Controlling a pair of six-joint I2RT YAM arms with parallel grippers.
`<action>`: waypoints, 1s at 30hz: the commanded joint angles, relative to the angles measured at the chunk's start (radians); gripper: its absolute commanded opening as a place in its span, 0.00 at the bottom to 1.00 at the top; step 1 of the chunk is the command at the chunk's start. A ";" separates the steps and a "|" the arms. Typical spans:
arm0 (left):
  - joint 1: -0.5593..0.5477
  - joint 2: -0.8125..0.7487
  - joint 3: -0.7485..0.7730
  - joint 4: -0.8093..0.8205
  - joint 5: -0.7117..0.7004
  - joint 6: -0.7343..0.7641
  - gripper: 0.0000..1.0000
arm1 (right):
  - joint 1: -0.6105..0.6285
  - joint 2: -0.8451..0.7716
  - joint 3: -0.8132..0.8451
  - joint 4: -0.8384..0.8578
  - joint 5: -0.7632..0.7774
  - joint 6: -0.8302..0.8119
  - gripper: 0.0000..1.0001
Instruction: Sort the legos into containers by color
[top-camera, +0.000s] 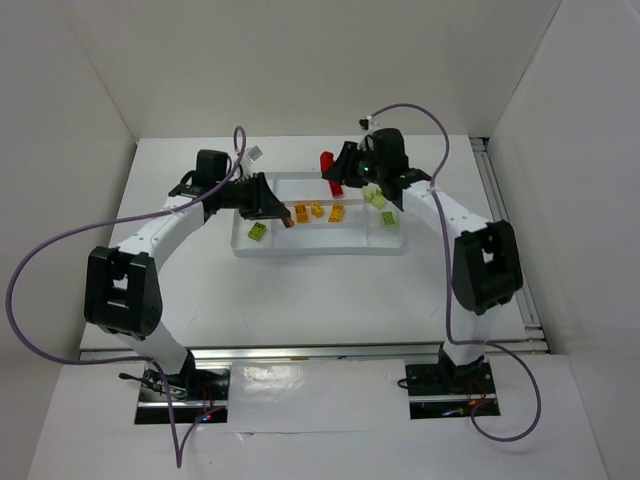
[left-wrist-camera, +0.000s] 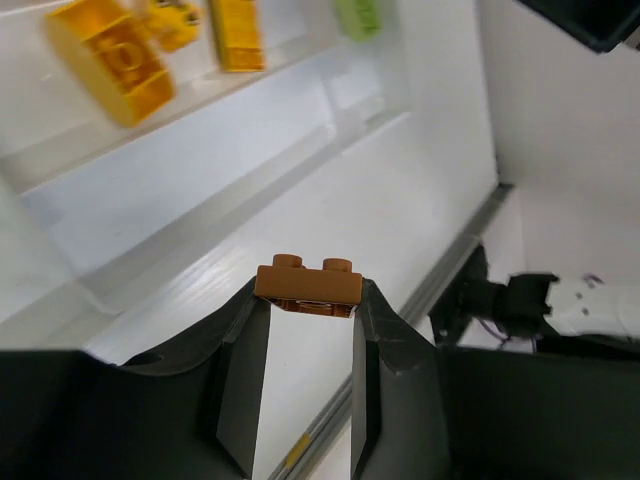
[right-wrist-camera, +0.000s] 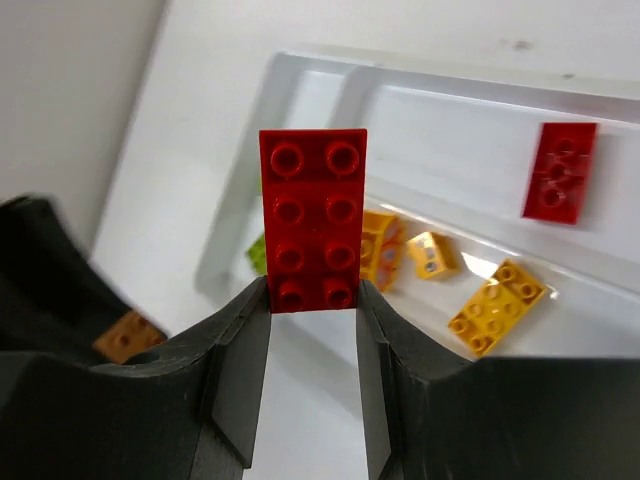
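Note:
The white divided tray (top-camera: 320, 246) lies mid-table. My left gripper (top-camera: 285, 220) is shut on a small orange-brown brick (left-wrist-camera: 308, 286) and holds it over the tray's near left part. My right gripper (top-camera: 334, 178) is shut on a long red brick (right-wrist-camera: 312, 220), standing up at the tray's far edge (top-camera: 327, 163). In the tray lie several yellow-orange bricks (top-camera: 318, 211), a lime brick (top-camera: 258, 231) at the left and two pale lime bricks (top-camera: 380, 205) at the right. The right wrist view shows a second red brick (right-wrist-camera: 559, 172) in the far compartment.
White walls close in the table on the left, back and right. A metal rail (top-camera: 505, 230) runs along the right side. Purple cables loop over both arms. In the left wrist view the yellow bricks (left-wrist-camera: 110, 60) lie beyond a tray divider (left-wrist-camera: 200, 150).

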 joint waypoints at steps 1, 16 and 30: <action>0.000 -0.023 0.002 -0.104 -0.230 -0.008 0.00 | 0.050 0.141 0.184 -0.180 0.222 -0.071 0.09; 0.010 -0.038 0.001 -0.158 -0.344 -0.009 0.00 | 0.130 0.433 0.468 -0.286 0.394 -0.110 0.61; -0.147 0.055 0.103 -0.211 -0.506 0.024 0.00 | 0.130 0.024 0.096 -0.217 0.558 -0.099 0.82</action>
